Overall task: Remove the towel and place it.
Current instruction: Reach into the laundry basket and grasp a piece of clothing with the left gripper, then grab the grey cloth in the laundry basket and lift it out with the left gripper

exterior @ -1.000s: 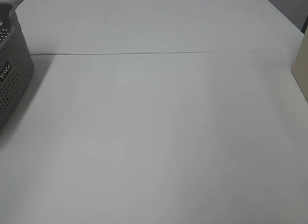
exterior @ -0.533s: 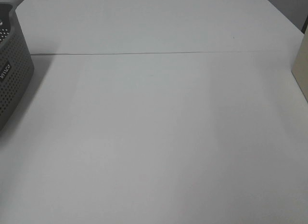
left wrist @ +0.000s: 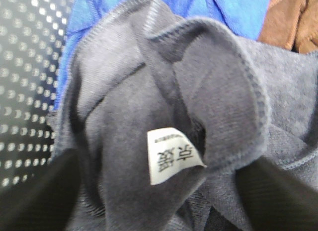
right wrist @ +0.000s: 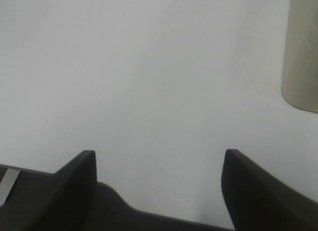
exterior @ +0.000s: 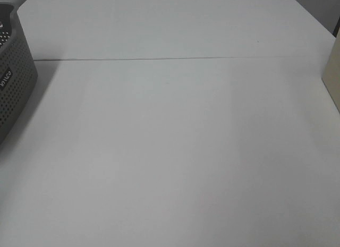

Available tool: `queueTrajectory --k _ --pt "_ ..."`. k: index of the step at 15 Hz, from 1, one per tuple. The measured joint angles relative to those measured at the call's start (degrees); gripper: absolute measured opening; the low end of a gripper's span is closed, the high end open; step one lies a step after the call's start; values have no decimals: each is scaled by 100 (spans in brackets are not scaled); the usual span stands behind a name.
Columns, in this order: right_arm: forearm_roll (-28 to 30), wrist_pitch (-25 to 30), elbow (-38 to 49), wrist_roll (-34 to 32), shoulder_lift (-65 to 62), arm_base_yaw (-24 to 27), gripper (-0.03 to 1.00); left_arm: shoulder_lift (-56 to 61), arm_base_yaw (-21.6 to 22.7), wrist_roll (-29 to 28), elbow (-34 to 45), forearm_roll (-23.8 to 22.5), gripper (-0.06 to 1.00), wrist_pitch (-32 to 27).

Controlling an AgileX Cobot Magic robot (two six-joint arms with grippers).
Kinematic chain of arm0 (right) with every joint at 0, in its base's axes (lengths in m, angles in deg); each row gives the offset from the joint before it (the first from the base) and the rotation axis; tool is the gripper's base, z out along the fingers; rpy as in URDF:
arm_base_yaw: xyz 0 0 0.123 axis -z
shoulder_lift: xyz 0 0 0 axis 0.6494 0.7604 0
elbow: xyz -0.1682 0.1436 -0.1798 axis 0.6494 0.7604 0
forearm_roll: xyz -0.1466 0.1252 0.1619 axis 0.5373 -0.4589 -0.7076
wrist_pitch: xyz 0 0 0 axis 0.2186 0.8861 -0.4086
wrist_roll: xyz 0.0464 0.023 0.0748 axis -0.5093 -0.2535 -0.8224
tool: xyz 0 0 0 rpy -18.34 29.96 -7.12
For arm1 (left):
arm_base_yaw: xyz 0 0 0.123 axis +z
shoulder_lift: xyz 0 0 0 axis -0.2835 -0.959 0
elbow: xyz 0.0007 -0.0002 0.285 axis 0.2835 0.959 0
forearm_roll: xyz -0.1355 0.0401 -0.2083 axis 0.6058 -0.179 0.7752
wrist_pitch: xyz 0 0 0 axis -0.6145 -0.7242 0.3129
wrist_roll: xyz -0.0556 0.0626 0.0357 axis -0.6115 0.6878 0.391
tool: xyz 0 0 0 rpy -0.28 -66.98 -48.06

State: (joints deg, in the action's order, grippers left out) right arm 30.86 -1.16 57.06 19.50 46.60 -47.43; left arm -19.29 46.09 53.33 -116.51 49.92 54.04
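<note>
Seems not to have nudged the basket [exterior: 16,87]. Straddles the bunched towel [left wrist: 124,141] with left hand [left wrist: 159,196] spread wide, not yet pinching; holds right hand [right wrist: 159,184] open, empty. Removal just starting.

White tag [left wrist: 175,155] on towel [left wrist: 119,136] (blurred Chinese characters)
</note>
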Motion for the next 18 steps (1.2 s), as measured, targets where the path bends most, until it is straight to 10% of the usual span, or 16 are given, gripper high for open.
queueTrajectory --k 3,5,18 --pt "0 0 0 0 0 0 69 -34 0 0 0 126 26 92" --pt "0 0 0 0 0 0 69 -34 0 0 0 286 16 109" --pt "0 0 0 0 0 0 69 -11 0 206 0 1667 4 252"
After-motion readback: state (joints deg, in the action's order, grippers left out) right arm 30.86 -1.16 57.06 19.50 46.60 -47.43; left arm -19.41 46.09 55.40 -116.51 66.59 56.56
